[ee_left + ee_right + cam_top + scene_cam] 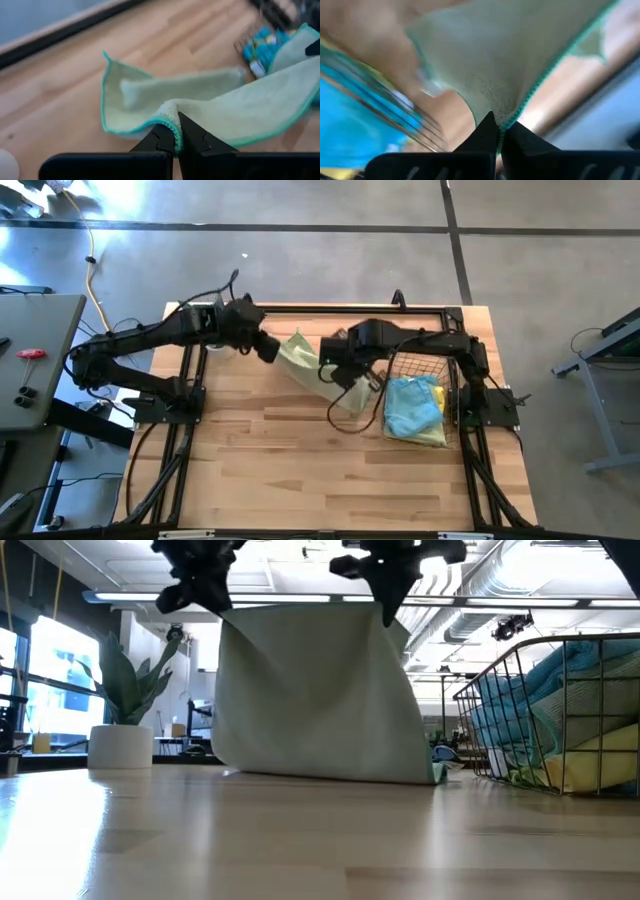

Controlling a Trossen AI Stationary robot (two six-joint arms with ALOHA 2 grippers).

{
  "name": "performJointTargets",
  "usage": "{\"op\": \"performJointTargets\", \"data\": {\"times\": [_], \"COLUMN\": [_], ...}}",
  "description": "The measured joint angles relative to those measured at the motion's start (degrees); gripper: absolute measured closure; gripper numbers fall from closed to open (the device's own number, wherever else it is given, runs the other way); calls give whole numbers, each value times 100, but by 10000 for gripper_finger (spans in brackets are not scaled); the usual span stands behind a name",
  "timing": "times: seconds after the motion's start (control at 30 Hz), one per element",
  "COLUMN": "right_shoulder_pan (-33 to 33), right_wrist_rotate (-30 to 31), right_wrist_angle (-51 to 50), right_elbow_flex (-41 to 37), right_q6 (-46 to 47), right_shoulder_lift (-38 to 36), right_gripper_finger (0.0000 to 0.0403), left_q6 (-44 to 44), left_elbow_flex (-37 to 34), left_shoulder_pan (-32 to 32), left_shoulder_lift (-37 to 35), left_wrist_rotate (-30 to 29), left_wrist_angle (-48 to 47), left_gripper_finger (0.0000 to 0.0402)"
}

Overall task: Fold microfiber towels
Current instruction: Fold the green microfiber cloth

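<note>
A pale green microfiber towel (305, 365) with a teal hem hangs between my two grippers at the table's far middle. Its lower edge (330, 776) rests on the wood. My left gripper (268, 348) is shut on the towel's upper left end and my right gripper (335, 372) on its upper right end. Both show at the top of the low view, left gripper (200, 588) and right gripper (387, 590). A light blue towel (410, 405) and a yellow towel (432, 435) lie in the copper wire basket (450, 380) to the right. My left gripper pinches the towel's teal-hemmed edge (174, 131) between its two shut fingers, slanting down from the table's left. The cloth bunches at the fingers and sags away from them. My right gripper pinches a hemmed top corner (506, 120) between its two shut fingers, coming from above and pointing steeply down. The towel hangs below it as a sheet, its bottom on the table.
The wire basket (545, 710) stands close to the right of the hanging towel. A potted plant (125, 700) in a white pot shows at the far left in the low view. Bare wood lies toward the near edge (300, 470).
</note>
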Motion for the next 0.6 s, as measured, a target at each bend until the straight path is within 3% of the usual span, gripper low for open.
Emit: {"op": "performJointTargets", "data": {"times": [0.2,0.33,0.47,0.6], "right_shoulder_pan": [-418,-674,-871,-975], "right_wrist_rotate": [639,896,1137,825], "right_wrist_angle": [-1,15,488,131], "right_elbow_flex": [732,1536,1223,1213], "right_q6": [-408,-1165,-1708,-891], "right_shoulder_lift": [0,-1,-419,-456], "right_gripper_finger": [402,402,402,402], "left_q6": [76,349,622,695], "left_elbow_flex": [62,574,1221,1595], "left_shoulder_pan": [630,1108,1428,1473], "left_shoulder_lift": [-9,-15,-11,-25], "left_wrist_rotate": [36,16,-155,-143], "left_wrist_angle": [938,1297,1316,991], "left_gripper_finger": [401,401,401,401]}}
